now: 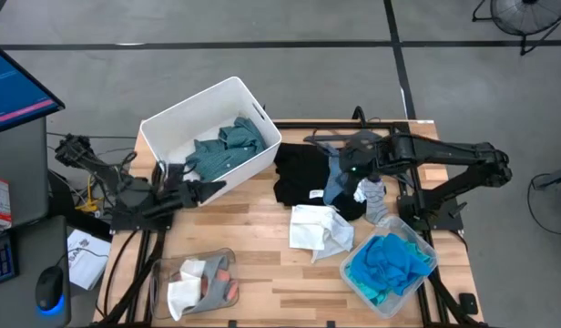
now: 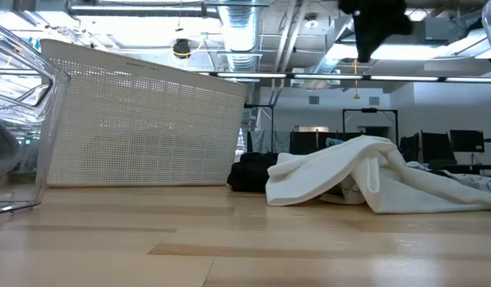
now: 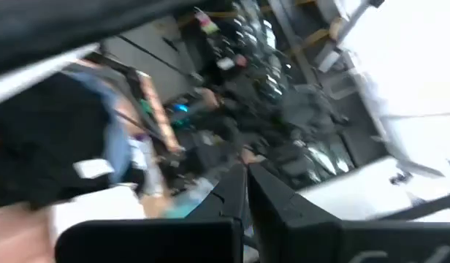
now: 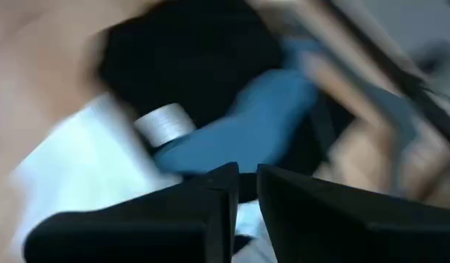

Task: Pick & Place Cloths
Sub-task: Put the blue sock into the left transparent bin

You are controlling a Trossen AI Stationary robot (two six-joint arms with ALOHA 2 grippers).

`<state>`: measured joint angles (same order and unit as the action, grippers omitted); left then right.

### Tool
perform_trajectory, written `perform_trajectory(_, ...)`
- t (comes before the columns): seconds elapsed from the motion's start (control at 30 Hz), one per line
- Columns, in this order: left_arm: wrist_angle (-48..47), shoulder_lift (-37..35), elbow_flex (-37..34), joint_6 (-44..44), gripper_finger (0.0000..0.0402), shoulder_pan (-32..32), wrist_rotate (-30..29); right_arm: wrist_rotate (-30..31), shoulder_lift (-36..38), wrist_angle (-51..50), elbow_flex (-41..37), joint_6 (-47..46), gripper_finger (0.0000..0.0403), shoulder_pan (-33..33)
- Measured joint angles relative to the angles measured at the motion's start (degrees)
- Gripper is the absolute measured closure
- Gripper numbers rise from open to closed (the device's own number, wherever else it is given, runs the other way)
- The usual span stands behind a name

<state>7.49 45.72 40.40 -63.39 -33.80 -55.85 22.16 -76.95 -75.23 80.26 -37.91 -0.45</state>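
Observation:
My right gripper (image 1: 350,169) hovers over the black cloth (image 1: 303,173) in the table's middle, slightly open and empty above a blue-grey cloth (image 1: 335,187). A white cloth (image 1: 319,228) lies crumpled on the wood nearer to me, and it also shows in the low view (image 2: 365,179). A dark teal-green cloth (image 1: 224,150) lies inside the white bin (image 1: 171,123). A turquoise cloth (image 1: 388,262) fills a clear tub. My left gripper (image 1: 206,189) is shut and empty, just outside the bin's near wall. My right gripper has nothing between its two fingers, coming from above. The blue-grey cloth lies below the fingers on the black cloth.
A second clear tub (image 1: 197,281) near the table's near edge holds white and grey-with-orange cloths. A black hanger (image 1: 346,137) lies at the far edge by the right arm. A grey rag (image 1: 375,196) lies beside the white cloth. Bare wood shows between the tubs.

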Motion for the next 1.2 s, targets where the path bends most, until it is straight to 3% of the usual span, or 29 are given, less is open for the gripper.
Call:
perform_trajectory(0.07, 6.39, 0.77, 0.0, 3.85, 0.0397, 3.19, 6.55, 5.35, 0.07, -3.43, 0.01, -5.6, 0.0348, -1.7)
perform_trajectory(0.2, 15.97, 2.84, 0.02, 11.3, 0.0379, 9.27, 17.29, 6.59, 0.09, -1.68, -0.66, -5.39, 0.0328, -7.04)
perform_trajectory(0.37, 17.52, 4.78, 0.02, 13.65, 0.0328, 13.75, 23.74, 6.13, 0.0, 7.4, -5.69, -2.82, 0.0279, -12.51)
perform_trajectory(0.47, 17.89, 6.37, 0.01, 14.12, 0.0287, 14.66, 26.64, 2.21, -0.55, 13.42, -10.96, -2.25, 0.0235, -15.05)
perform_trajectory(0.6, 20.83, 7.83, 0.0, 14.77, 0.0227, 14.72, 27.39, -4.18, -0.41, 23.1, -17.87, -0.69, 0.0169, -18.17)
perform_trajectory(0.73, 21.29, 8.11, 0.0, 14.77, 0.0171, 15.33, 25.75, -5.07, -0.41, 29.98, -23.83, -1.42, 0.0131, -20.58)
perform_trajectory(0.93, 22.11, 8.08, 0.0, 14.77, 0.0126, 16.87, 25.68, -6.75, -0.53, 39.02, -29.53, -0.54, 0.0128, -21.63)
perform_trajectory(1.2, 22.23, 8.08, 0.0, 14.76, 0.0124, 17.35, 25.68, -10.21, -7.31, 44.23, -32.76, 0.36, 0.0133, -18.61)
